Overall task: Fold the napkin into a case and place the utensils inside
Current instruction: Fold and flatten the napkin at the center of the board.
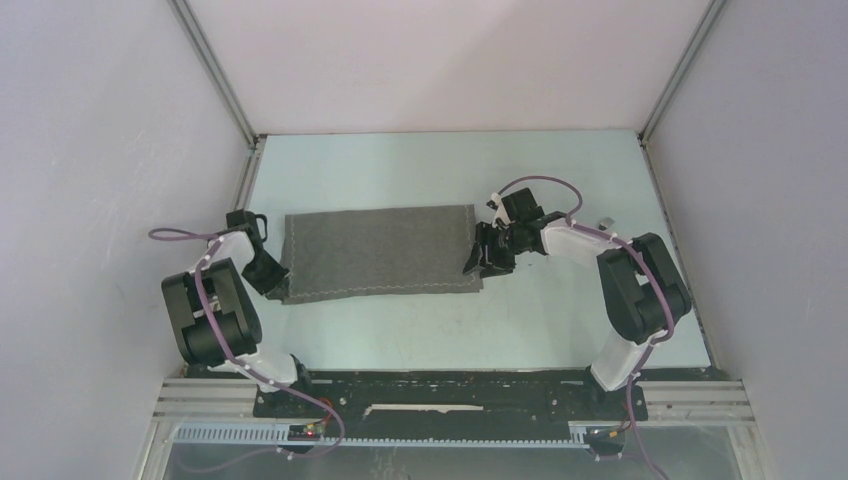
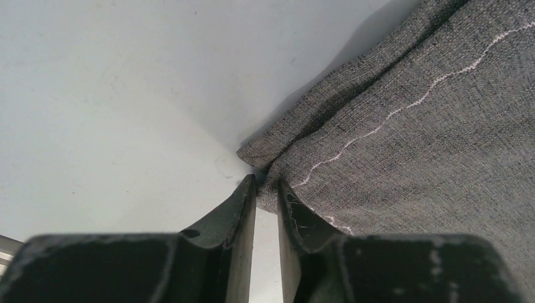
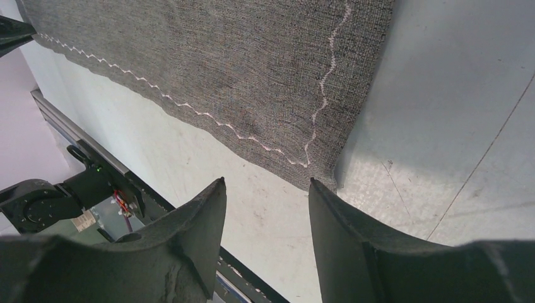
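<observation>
Spanning the middle of the pale table (image 1: 400,170), the napkin (image 1: 380,250) lies flat as a wide grey rectangle, its long sides running left to right between the two arms. At its left end the cloth appears to lie in more than one layer, so a first fold seems made, but it is still much too broad to be the narrow case. The left arm (image 1: 210,310) and the right arm (image 1: 640,285) bend inward from opposite sides, each reaching a near corner. That placement makes sense for lifting one long edge evenly and carrying it over without the cloth skewing.

The left gripper (image 1: 278,288) sits low at the near left corner. In its wrist view the two dark fingers (image 2: 243,208) stand almost together with only a thin slit between them, and the cloth's corner bunches right at their tips. Whether the fabric is truly pinched there I cannot tell. The right gripper (image 1: 472,268) hangs just beside the near right corner with its fingers well apart and only bare table between them. It holds nothing, and I judge it is lined up to take that corner next.

The pale wavy hem stitch (image 3: 189,110) follows the napkin's edges and turns at the right corner, a handy mark for the grip. Of the utensils, only what seems to be the end of one shows, beside the right arm.
</observation>
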